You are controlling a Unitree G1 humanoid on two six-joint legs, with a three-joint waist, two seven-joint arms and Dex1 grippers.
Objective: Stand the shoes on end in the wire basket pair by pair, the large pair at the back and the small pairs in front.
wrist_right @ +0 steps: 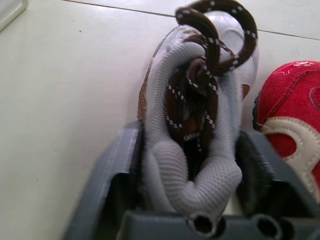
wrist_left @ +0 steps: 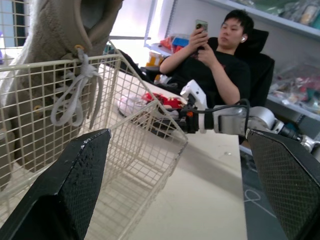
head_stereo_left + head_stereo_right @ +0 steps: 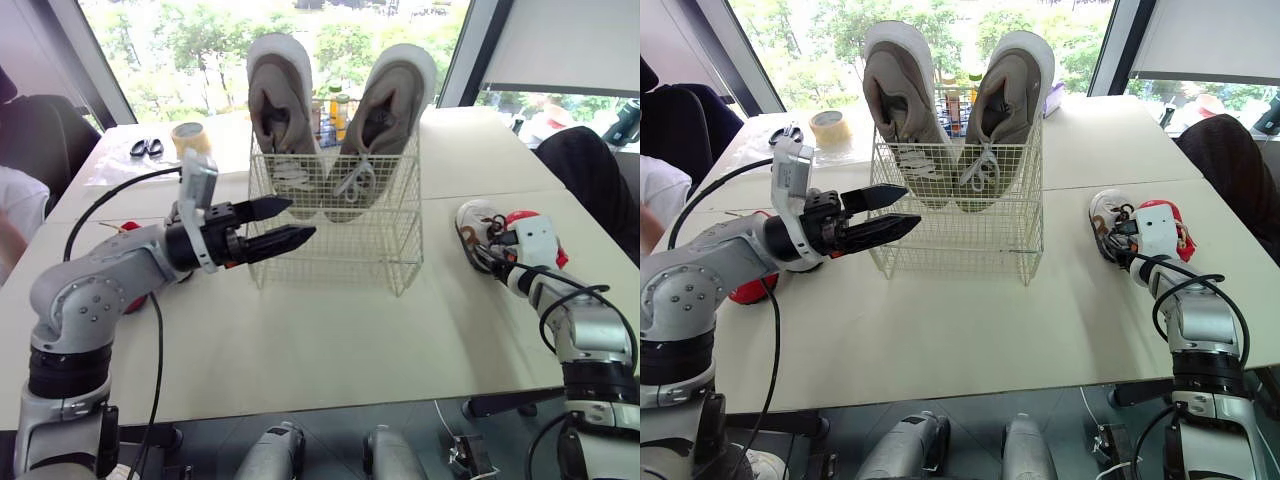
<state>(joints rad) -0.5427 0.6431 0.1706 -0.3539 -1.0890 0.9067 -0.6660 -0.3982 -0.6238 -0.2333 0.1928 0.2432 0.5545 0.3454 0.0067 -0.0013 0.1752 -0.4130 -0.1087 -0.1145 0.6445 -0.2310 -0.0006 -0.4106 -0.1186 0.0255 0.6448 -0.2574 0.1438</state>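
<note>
Cream tabletop [image 3: 350, 340], white wire basket [image 3: 380, 250] held large beige sneaker pair [image 3: 283, 100] upright, I logged left gripper [image 3: 300, 218] spread empty beside it, right gripper [image 1: 192, 150] clamped on small grey brown-laced shoe [image 1: 200, 75]

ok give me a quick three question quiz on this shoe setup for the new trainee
1. True or false: the large pair stands on end in the wire basket.
2. Which claw is open and empty: A left, B right?
3. What colour is the other shoe beside the small grey shoe held by the right claw?
Key: 1 true; 2 A, the left claw; 3 red.
</note>
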